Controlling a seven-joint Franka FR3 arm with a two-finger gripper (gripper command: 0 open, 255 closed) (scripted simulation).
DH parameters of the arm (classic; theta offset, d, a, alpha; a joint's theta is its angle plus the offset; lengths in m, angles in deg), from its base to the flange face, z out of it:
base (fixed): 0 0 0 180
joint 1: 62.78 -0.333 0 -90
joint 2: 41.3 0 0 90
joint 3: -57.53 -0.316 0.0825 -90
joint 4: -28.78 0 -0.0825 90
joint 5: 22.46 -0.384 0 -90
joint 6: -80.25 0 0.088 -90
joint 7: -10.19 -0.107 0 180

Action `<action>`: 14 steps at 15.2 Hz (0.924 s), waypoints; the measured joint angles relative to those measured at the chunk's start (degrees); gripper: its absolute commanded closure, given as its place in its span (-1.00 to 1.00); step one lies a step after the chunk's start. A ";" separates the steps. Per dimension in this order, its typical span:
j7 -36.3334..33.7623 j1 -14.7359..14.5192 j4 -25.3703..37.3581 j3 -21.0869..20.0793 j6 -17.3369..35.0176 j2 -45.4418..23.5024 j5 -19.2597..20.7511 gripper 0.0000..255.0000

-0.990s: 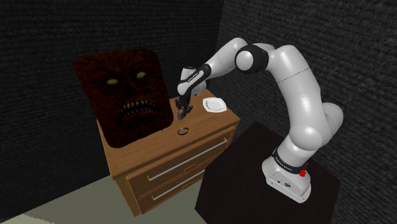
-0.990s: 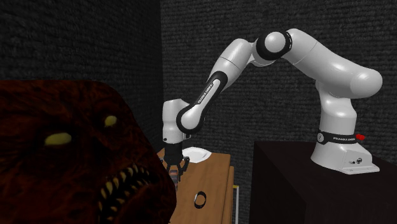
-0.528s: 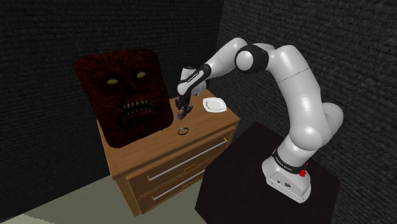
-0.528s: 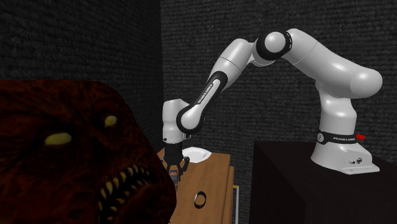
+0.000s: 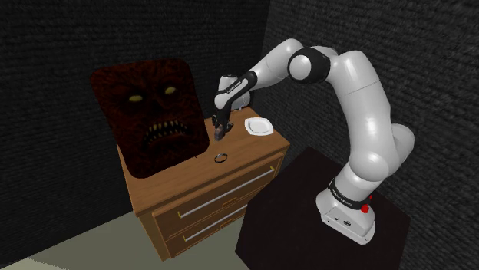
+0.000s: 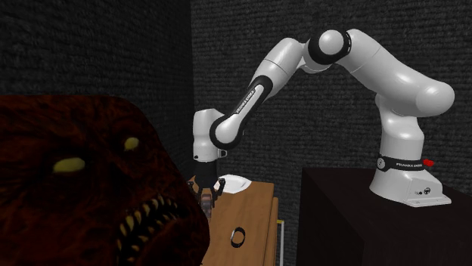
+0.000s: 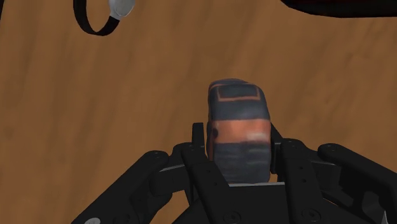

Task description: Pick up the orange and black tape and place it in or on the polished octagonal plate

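Dark-walled room, wooden dresser top (image 5: 253, 151). Fingers (image 7: 199, 141) clamped on orange-black tape measure (image 7: 238, 124), now raised higher off wood than half-second ago. Lift looks done; carry toward white plate (image 5: 259, 126) at dresser's corner likely next.

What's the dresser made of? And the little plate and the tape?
The dresser looks like wood: brown, with grain streaks. The plate is plain white and smooth, maybe ceramic or plastic; hard to tell. The tape has a dull orange and black shell, probably plastic.
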 measured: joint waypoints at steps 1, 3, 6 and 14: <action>-0.19 -0.10 -0.35 -0.05 -0.28 0.66 -0.03 1.00; -0.18 0.03 -0.68 -0.14 -1.16 1.87 -0.09 1.00; -0.22 0.23 -1.14 -0.26 -2.64 3.81 -0.20 1.00; 1.97 2.66 -4.08 -0.36 -4.61 8.51 -0.69 1.00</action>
